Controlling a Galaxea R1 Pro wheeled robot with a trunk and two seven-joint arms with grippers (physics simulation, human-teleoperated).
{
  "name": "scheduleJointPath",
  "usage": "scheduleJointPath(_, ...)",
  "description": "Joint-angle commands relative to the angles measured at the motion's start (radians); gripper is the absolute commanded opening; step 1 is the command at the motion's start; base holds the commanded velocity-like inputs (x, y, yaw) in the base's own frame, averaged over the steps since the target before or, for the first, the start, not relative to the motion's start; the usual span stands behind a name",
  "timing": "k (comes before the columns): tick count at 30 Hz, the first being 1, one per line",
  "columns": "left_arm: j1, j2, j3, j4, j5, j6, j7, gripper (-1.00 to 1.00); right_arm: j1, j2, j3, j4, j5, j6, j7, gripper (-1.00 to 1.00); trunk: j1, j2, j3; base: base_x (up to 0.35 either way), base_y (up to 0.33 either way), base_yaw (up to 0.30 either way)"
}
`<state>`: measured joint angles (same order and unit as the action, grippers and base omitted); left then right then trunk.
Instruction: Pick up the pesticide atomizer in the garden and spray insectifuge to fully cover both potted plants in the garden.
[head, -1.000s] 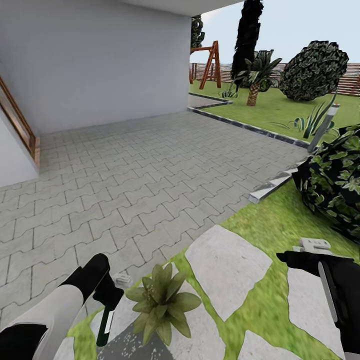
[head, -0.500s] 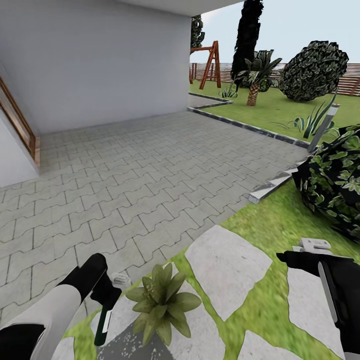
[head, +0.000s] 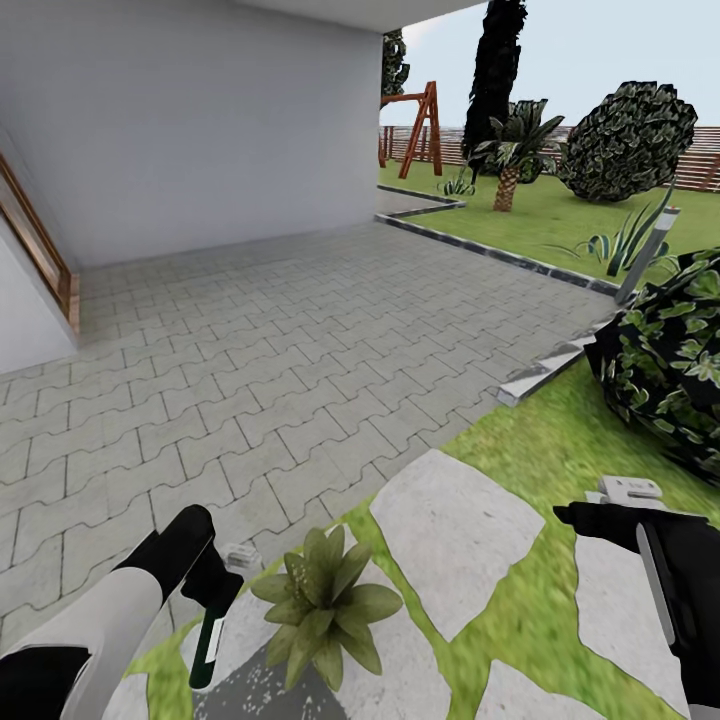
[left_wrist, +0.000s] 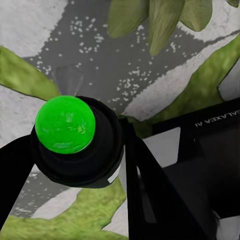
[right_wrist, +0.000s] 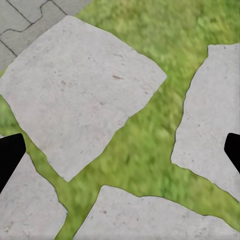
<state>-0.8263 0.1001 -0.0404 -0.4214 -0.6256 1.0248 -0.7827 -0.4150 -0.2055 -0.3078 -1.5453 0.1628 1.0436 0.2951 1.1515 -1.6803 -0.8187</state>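
left gripper (head: 212, 592) holds the pesticide atomizer (head: 208, 645) beside a potted plant (head: 323, 604).

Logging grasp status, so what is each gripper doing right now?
Left gripper: closed on the pesticide atomizer.
Right gripper: open, empty.

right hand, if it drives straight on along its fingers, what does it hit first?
Probably the ground: the right hand points down at a grass strip between stepping stones, with nothing in between. Grass or stone edge first is hard to call.
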Motion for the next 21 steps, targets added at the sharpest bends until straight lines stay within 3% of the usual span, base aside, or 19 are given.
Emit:
scheduleJointPath(1,0.0,0.001,-0.004,-0.002,-0.006,0.003,-0.009,-1.0,-0.001,0.0,-0.001,-0.001,0.011,0.004,0.01,1.0,0.004,-0.008,-0.004,0.0,0.0,0.0)
scheduleJointPath(13,-0.003,0.001,-0.004,-0.005,-0.006,0.003,-0.006,-1.0,-0.001,-0.002,-0.001,-0.002,0.011,0.004,0.012,1.0,0.038,-0.071,-0.037,0.0,0.0,0.008)
scheduleJointPath(21,-0.006,0.003,-0.004,-0.009,-0.008,0.003,-0.001,-1.0,-0.001,-0.002,-0.001,-0.002,0.012,0.004,0.012,1.0,0.038,-0.071,-0.039,0.0,0.0,0.011)
